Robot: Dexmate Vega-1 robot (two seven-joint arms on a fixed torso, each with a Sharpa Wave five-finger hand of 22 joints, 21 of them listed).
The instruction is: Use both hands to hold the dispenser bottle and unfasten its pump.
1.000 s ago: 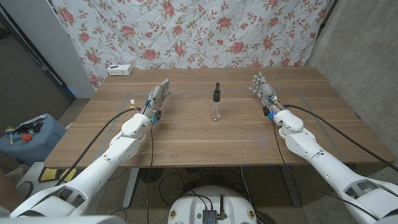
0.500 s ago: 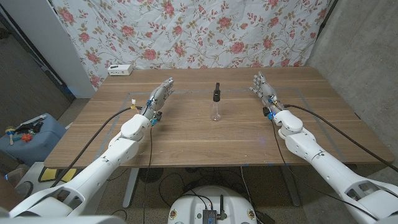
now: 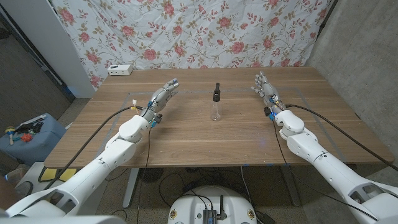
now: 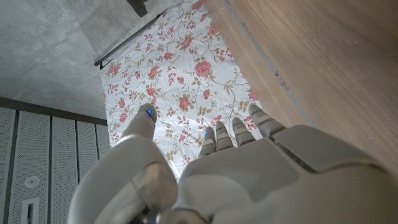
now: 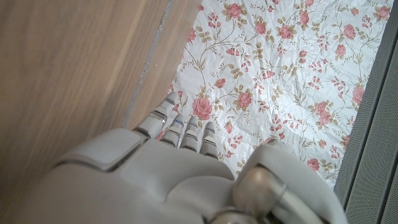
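Count: one small clear dispenser bottle [image 3: 216, 111] bearing one black pump [image 3: 216, 92]; two robot hands; one wooden table [image 3: 205, 140]; one white box-shaped device [image 3: 119, 70].
Bottle: it stands upright near the table's middle, between the two hands and well apart from each, with nothing touching it.
Left hand [image 3: 162, 96]: holds nothing, fingers extended and apart, pointing toward the far edge and slightly toward the bottle; in the left wrist view the left hand [image 4: 211, 180] shows its palm side, with fingertips [image 4: 239, 127] against the floral cloth.
Right hand [image 3: 264, 88]: holds nothing, fingers extended and somewhat apart; the right wrist view looks along the palm side of the right hand [image 5: 168, 180].
Backdrop: a white curtain printed with red roses [image 3: 186, 31] hangs behind the table.
White device: it sits at the far left corner of the table.
Change: since the earlier frames the left hand has moved inward; the right hand and bottle are nearly unmoved.
Hard to make out: whether the bottle holds any liquid, and the detail on the device.
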